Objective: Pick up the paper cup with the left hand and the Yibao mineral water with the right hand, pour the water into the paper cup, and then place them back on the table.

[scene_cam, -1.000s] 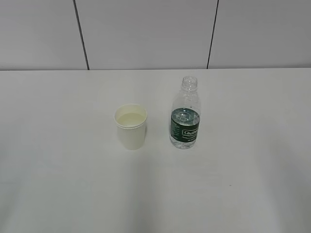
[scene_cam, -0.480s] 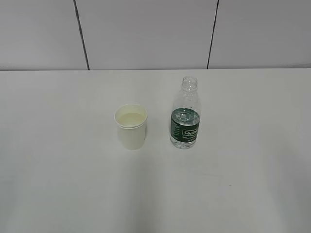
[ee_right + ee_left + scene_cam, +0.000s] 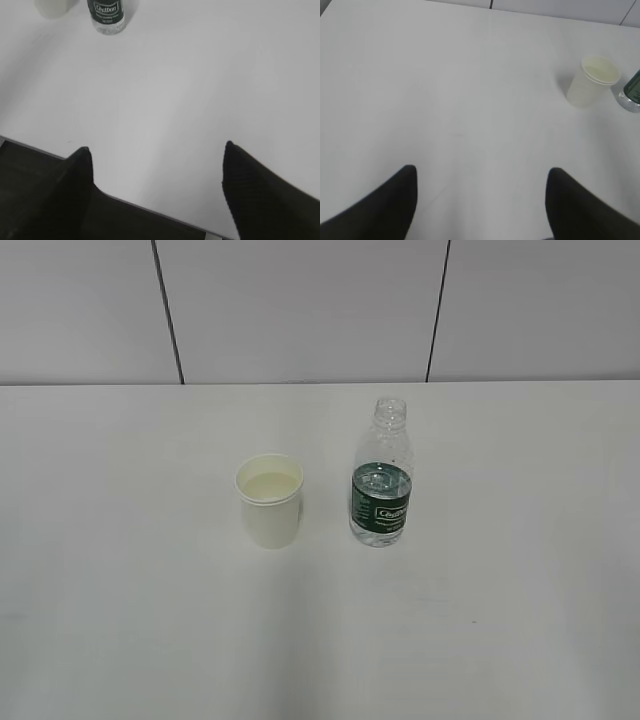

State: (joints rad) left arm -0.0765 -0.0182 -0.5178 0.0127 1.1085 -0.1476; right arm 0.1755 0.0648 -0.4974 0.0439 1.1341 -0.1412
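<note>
From the exterior view, the paper cup (image 3: 269,501) stood upright on the table (image 3: 120,590), with the Yibao mineral water (image 3: 382,475) upright near its right side, apart from it. In the left wrist view, the left hand (image 3: 480,197) hung empty, fingers spread wide, well short of the cup. In the right wrist view, the right hand (image 3: 157,172) gaped likewise, far from the bottle.
</note>
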